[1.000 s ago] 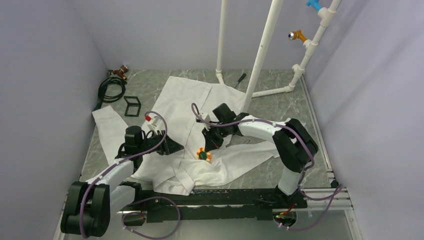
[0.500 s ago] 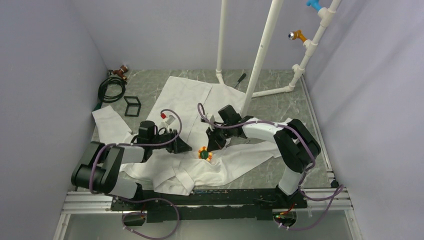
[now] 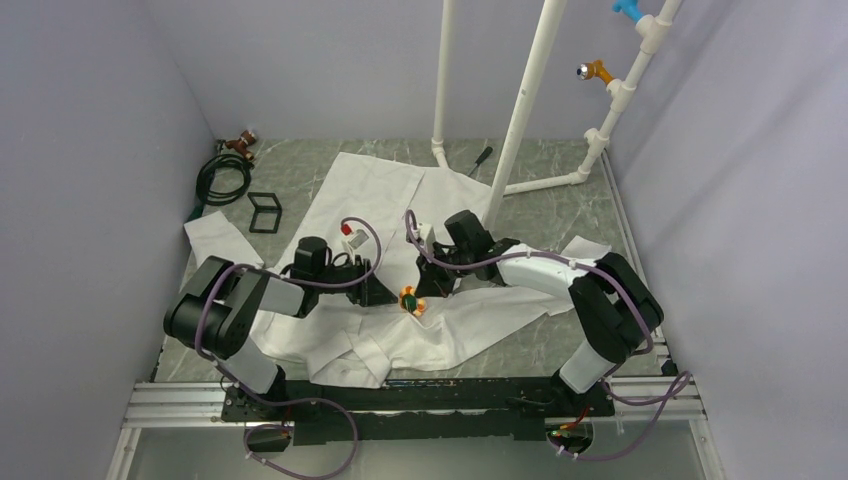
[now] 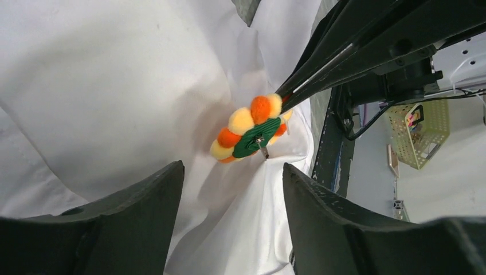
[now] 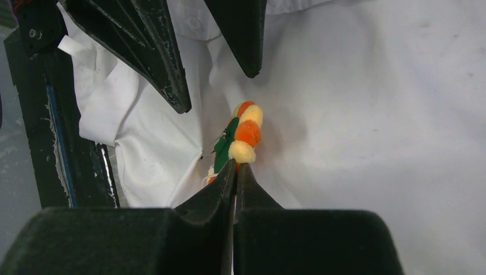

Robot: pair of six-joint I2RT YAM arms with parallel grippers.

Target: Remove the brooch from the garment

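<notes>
The brooch (image 3: 411,299) is a small flower of orange and yellow pompoms with a green back and a metal pin. It stands on edge above the white garment (image 3: 370,200). My right gripper (image 3: 418,291) is shut on the brooch's edge (image 5: 243,137) and lifts the fabric into a peak. My left gripper (image 3: 388,296) is open just left of the brooch (image 4: 252,133), jaws spread over the raised fabric (image 4: 114,86), holding nothing. The garment also fills the right wrist view (image 5: 372,103).
A white PVC pipe stand (image 3: 520,110) rises behind the garment. A coiled black cable (image 3: 225,175) and a small black frame (image 3: 265,212) lie at the back left. The black rail (image 3: 450,395) runs along the near edge.
My left gripper has moved right across the garment to just beside the brooch. My right gripper has kept its hold on the brooch and turned slightly.
</notes>
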